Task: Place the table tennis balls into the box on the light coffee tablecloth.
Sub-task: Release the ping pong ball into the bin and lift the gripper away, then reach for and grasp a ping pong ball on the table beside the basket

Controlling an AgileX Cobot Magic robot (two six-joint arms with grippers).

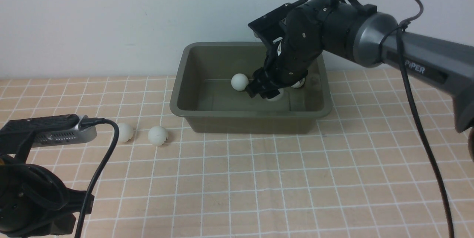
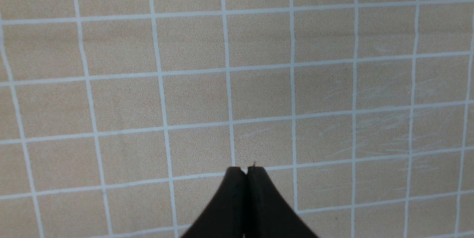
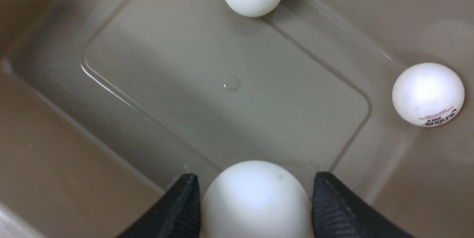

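1. Right claw [image 3: 254, 178] is down inside the box [image 1: 251, 124], fingers either side of a ball [image 3: 255, 203]. We can't tell if it's squeezing or loose (the gap looks tiny).
2. Two more balls [image 1: 239, 81] sit in the box.
3. Another two balls [image 1: 158, 135] lie on the tablecloth [image 1: 259, 186], left of the box.
4. Left claw [image 2: 244, 169] is clenched on nothing, over bare cloth.

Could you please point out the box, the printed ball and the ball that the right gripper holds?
box [image 1: 248, 124]: front view, on its front wall.
printed ball [image 3: 426, 90]: right wrist view, on the white above its lettering.
held ball [image 3: 255, 199]: right wrist view, on its middle.
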